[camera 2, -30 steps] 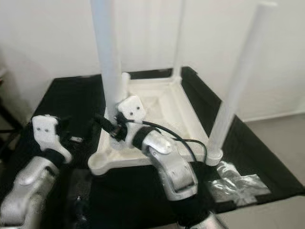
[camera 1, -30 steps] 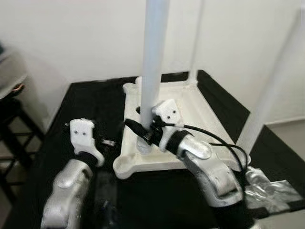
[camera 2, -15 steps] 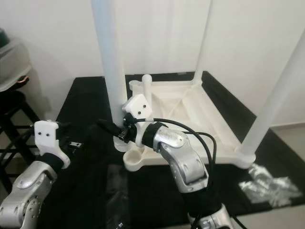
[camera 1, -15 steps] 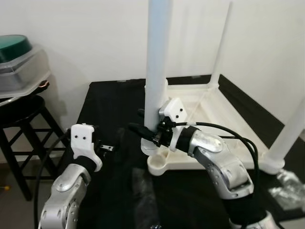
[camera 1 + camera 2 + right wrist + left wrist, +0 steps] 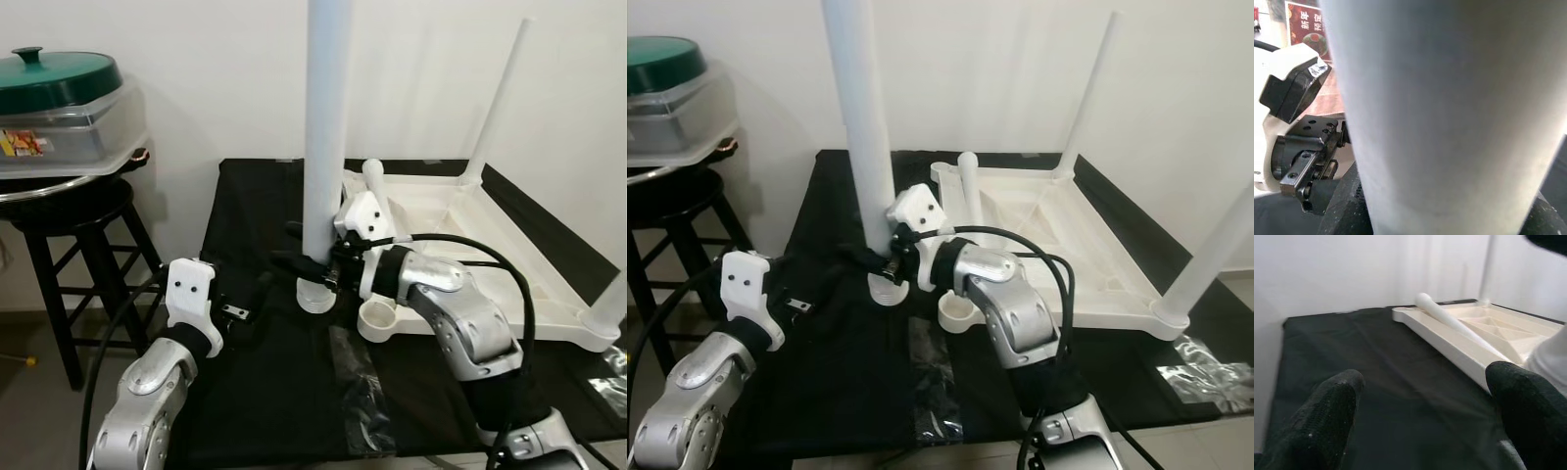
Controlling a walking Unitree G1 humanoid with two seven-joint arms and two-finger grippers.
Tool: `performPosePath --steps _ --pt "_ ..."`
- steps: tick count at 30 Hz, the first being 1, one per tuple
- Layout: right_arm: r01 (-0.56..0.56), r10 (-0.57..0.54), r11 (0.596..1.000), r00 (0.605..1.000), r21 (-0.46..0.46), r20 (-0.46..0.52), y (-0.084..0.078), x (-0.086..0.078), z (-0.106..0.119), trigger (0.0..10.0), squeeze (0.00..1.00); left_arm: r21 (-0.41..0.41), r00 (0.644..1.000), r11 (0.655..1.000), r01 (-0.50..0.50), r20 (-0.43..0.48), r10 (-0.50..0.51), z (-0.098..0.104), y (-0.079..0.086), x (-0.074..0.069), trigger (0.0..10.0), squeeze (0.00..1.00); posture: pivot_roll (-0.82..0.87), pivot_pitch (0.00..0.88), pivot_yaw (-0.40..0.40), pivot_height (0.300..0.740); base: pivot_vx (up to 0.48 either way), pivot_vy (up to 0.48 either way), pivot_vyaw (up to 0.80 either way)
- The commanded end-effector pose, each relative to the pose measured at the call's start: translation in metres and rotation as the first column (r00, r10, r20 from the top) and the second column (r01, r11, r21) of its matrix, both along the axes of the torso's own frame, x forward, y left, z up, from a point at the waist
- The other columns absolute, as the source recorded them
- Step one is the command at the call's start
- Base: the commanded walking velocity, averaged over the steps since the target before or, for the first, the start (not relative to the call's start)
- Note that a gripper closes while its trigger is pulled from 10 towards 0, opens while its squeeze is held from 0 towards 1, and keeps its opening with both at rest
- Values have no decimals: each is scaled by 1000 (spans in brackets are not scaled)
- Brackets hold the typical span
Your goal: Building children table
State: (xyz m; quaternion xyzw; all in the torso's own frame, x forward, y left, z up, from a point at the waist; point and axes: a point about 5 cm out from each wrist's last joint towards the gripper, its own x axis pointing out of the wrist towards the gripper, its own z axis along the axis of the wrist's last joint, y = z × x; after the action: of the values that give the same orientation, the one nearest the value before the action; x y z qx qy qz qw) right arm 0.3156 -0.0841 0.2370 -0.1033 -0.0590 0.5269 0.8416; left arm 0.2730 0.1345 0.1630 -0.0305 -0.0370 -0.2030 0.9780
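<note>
Left of the upright white leg [image 5: 324, 147], the black worktop [image 5: 250, 211] lies bare back to the wall. Right of the leg, the upturned white tabletop [image 5: 490, 240] with its standing legs blocks passage. A stool [image 5: 73, 230] bearing a lidded container [image 5: 64, 117] stands just beside the worktop, further left of the leg.

place: home room, plain white wall [image 5: 196, 69]
evidence: black wooden stool [image 5: 83, 230] upper left, lidded plastic container [image 5: 59, 122] on it

Bright even light; soft shadows on wall; wrist views blurred close-up.
</note>
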Motion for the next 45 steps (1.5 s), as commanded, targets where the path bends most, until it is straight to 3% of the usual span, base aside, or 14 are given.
performPosePath --steps 1,9,10,13,16,19,20,22,25,27,35,39,42,45 --pt "2 -2 1000 1000 20 12 -6 3 4 10000 0 19 1000 1000 15 -14 -15 -6 -6 1 10000 0 -72 30 -11 740 0 0 0" --pt "-8 8 999 1000 43 3 -23 23 17 10000 0 95 999 995 24 -26 -22 -19 -8 6 10000 0 -103 56 7 740 0 0 0" --pt "-20 20 1000 1000 20 -4 -28 33 18 10000 0 119 999 993 9 -46 -3 -29 -5 9 10000 0 -102 72 7 740 0 0 0" --pt "-34 34 999 999 4 -5 -29 38 21 10000 0 136 999 991 0 -46 7 -30 -2 10 10000 0 -103 91 5 740 0 0 0" --pt "-90 90 996 996 -3 -5 -27 36 30 10000 0 165 1000 986 -5 -26 9 -27 0 4 10000 0 -99 142 7 740 0 0 0" --pt "-255 254 967 967 -23 -11 -29 33 43 10000 0 192 1000 981 -13 -23 17 -26 5 -2 10000 0 -67 205 7 740 0 0 0" --pt "-255 254 967 967 -23 -11 -29 33 43 10000 0 192 1000 981 -13 -23 17 -26 5 -2 10000 0 -67 205 7 740 0 0 0" --pt "-312 312 949 950 -41 -14 -32 35 49 10000 0 225 1000 974 -9 -3 11 -24 7 -4 10000 0 -60 218 6 740 0 0 0" --pt "-412 412 908 911 -70 -27 -41 30 59 10000 0 230 999 973 -26 26 20 -15 15 -15 10000 0 -37 326 8 740 0 0 0" --pt "-443 442 893 897 -82 -34 -44 29 61 10000 0 229 999 973 -38 39 30 -11 19 -16 10000 0 -35 334 8 740 0 0 0" --pt "-467 466 879 884 -99 -31 -68 31 86 10000 0 199 991 975 -101 107 81 17 37 -15 10000 0 -30 437 8 740 0 0 0" --pt "-473 472 875 881 -101 -31 -71 30 93 10000 0 196 990 975 -103 113 82 20 37 -14 10000 0 -31 442 7 740 0 0 0" --pt "-507 507 854 862 -115 -34 -75 20 116 10000 0 167 989 980 -110 112 92 28 40 -15 10000 0 -39 471 1 740 0 0 0" --pt "-505 508 846 861 -173 -32 -75 17 122 10000 0 157 989 982 -108 116 91 32 39 -16 10000 0 -44 492 -2 740 0 0 0"
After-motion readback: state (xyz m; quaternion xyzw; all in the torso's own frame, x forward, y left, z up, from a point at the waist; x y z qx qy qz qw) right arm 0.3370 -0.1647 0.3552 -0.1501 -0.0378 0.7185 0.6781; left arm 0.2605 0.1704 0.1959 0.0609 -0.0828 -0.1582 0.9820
